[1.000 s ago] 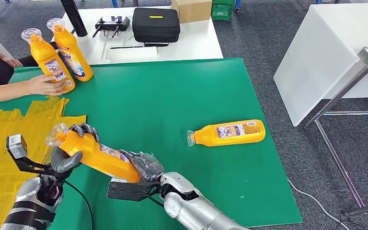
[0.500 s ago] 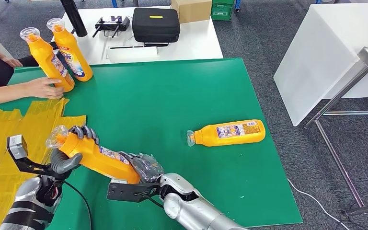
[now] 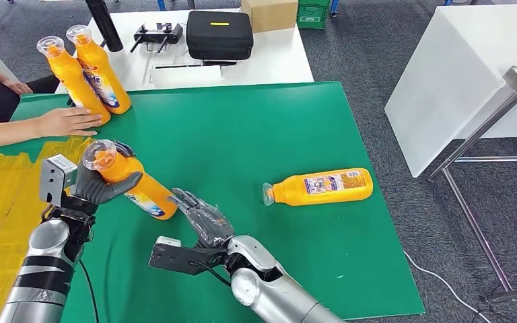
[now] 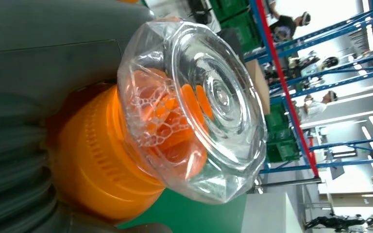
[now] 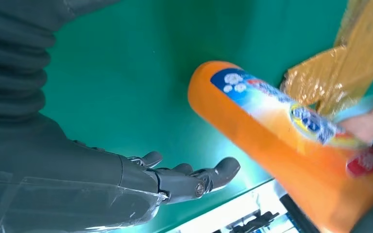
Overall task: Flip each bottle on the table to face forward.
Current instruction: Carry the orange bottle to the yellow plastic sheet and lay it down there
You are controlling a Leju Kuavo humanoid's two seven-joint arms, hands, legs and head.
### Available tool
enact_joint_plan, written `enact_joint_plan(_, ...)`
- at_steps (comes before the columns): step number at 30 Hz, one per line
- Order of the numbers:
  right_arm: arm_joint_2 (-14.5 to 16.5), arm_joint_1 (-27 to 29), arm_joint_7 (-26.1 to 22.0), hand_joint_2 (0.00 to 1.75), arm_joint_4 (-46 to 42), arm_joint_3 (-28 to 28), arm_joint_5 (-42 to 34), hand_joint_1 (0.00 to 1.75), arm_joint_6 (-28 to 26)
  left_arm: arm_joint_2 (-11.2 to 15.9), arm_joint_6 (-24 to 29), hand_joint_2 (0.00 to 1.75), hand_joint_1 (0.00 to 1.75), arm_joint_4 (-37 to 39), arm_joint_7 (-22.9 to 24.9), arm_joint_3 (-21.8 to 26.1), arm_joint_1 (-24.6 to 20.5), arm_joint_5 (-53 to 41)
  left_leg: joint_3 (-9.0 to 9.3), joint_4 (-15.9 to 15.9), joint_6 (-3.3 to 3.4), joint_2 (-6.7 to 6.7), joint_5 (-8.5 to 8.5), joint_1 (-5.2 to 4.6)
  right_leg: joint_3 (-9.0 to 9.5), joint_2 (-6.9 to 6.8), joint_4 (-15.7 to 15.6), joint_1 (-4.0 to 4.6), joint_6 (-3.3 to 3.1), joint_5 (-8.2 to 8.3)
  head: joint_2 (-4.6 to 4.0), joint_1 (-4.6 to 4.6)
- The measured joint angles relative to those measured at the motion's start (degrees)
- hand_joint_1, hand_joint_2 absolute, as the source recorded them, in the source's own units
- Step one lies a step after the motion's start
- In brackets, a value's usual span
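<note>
My left hand (image 3: 101,183) grips the neck of an orange bottle (image 3: 138,192) just under its clear cap (image 4: 199,107), with the base tilted down toward the green table (image 3: 256,134). The same bottle's blue label (image 5: 281,109) faces the right wrist camera. Just right of its base my right hand (image 3: 202,215) lies with fingers (image 5: 194,177) spread and holds nothing. A second orange bottle (image 3: 322,186) lies on its side at the table's right, cap pointing left. Two more orange bottles (image 3: 87,74) stand at the far left corner.
A person's hand (image 3: 67,122) rests on the table beside the standing bottles. Crumpled yellow sheeting (image 3: 7,195) covers the table's left part. Behind stands a white table (image 3: 276,60) with a black case (image 3: 219,33), a controller and a cardboard box.
My left hand has tipped its bottle more upright, and my right hand has let go of the base and opened. The person still has a hand at their bottle.
</note>
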Motion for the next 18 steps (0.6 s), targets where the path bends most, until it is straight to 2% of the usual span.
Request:
enact_joint_plan(6,-2.48,1.21,0.47,0.0,-6.6,-3.24,0.23,0.0,-0.52,-1.22,7.83,1.75,1.75,-2.6,-2.15,2.51,0.7,-11.66,-0.05,0.0,0.0,0.0,-0.01,-0.01,-0.03,0.0,0.0,-0.01,0.0,-0.01,0.0,-0.01)
enact_joint_plan(10,-5.99,2.08,1.6,0.0,-13.89,-7.07,0.4,0.0,0.87,-2.01,14.17,1.75,1.75,-5.85,-2.77,3.59,2.91,-23.51,-0.07,0.0,0.02,-0.03,-0.02,-0.08,-0.03,-0.01,-0.01,-0.09,0.0,-0.01,0.0,-0.01)
enact_joint_plan(14,-10.15,2.82,2.72,0.0,-19.94,-10.67,1.15,0.0,2.4,-2.13,20.09,1.75,1.75,-7.5,-1.0,3.28,5.01,-37.08,-0.07,0.01,0.02,-0.04,-0.02,-0.12,-0.03,-0.01,-0.02,-0.15,0.0,-0.01,0.0,-0.01)
enact_joint_plan(18,-12.92,3.48,2.98,0.0,-23.5,-13.2,1.26,0.0,2.82,-2.15,22.01,1.75,1.75,-7.66,-0.21,2.62,6.2,-41.49,-0.07,0.01,0.03,-0.03,-0.02,-0.12,-0.03,-0.01,-0.02,-0.15,0.01,0.0,0.0,-0.01)
